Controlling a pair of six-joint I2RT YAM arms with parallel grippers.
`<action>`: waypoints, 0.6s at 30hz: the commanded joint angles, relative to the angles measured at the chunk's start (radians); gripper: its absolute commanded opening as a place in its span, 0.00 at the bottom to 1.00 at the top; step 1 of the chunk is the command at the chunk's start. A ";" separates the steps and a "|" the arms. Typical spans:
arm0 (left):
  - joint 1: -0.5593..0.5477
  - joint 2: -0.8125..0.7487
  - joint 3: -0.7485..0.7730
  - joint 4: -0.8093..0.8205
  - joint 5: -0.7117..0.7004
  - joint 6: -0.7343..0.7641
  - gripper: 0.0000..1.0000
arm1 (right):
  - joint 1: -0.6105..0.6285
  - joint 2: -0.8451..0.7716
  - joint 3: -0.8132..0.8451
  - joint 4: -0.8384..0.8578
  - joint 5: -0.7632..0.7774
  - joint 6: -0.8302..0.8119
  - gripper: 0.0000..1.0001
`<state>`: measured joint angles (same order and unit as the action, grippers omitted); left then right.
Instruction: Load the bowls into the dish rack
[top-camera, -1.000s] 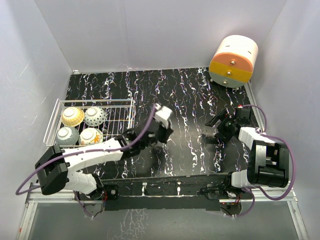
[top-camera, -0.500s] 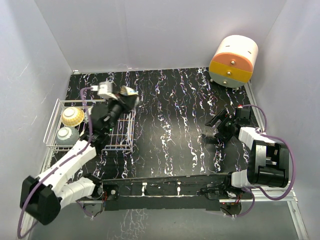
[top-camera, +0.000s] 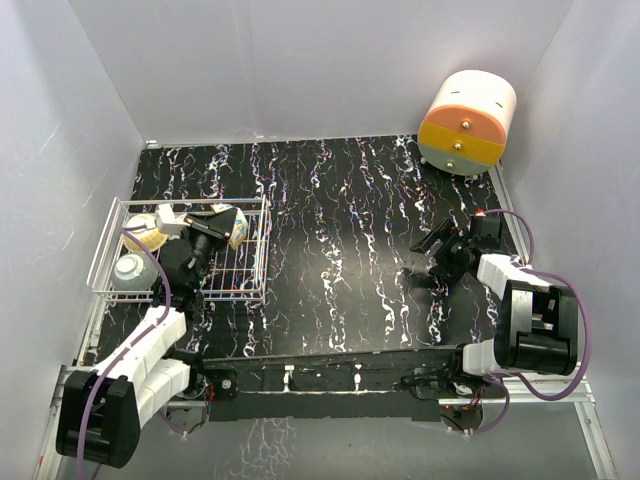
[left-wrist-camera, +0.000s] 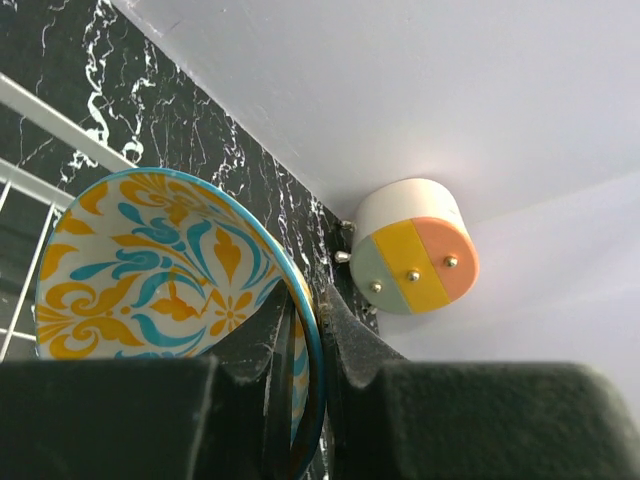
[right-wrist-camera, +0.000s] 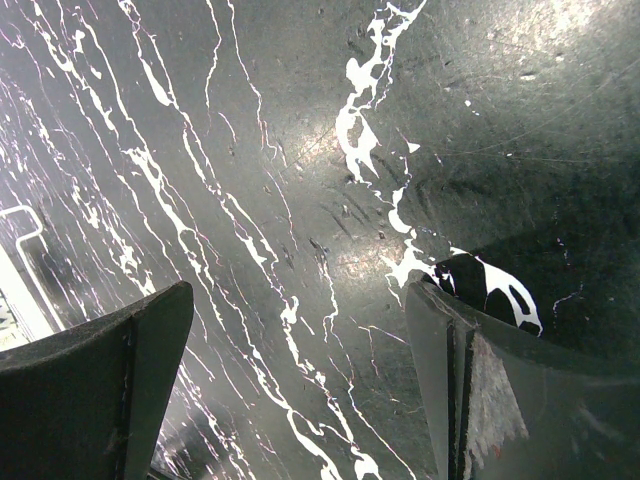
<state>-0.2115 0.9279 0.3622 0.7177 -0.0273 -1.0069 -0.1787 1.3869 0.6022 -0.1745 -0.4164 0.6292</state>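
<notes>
Pinching the teal-rimmed bowl (left-wrist-camera: 150, 265) by its rim, the left tool (left-wrist-camera: 308, 335) is moving over the dish rack (top-camera: 250, 272); the right tool (top-camera: 430, 262) is staying open.

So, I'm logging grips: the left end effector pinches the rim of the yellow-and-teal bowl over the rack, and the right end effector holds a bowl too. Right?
Not quite. The right end effector holds nothing: the right wrist view shows its jaws open, with only black table between them. The left end effector does pinch the rim of the yellow-and-teal bowl over the rack.
</notes>
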 joint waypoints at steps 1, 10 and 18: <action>0.032 -0.007 -0.024 0.187 0.014 -0.126 0.00 | -0.001 -0.008 0.001 0.001 0.019 -0.020 0.91; 0.052 0.159 -0.105 0.412 0.032 -0.201 0.00 | -0.001 -0.004 0.000 0.003 0.024 -0.020 0.91; 0.054 0.305 -0.144 0.588 0.019 -0.239 0.00 | -0.002 0.013 0.002 0.008 0.028 -0.020 0.91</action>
<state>-0.1654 1.2072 0.2249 1.0763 -0.0086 -1.2114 -0.1787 1.3869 0.6022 -0.1749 -0.4152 0.6289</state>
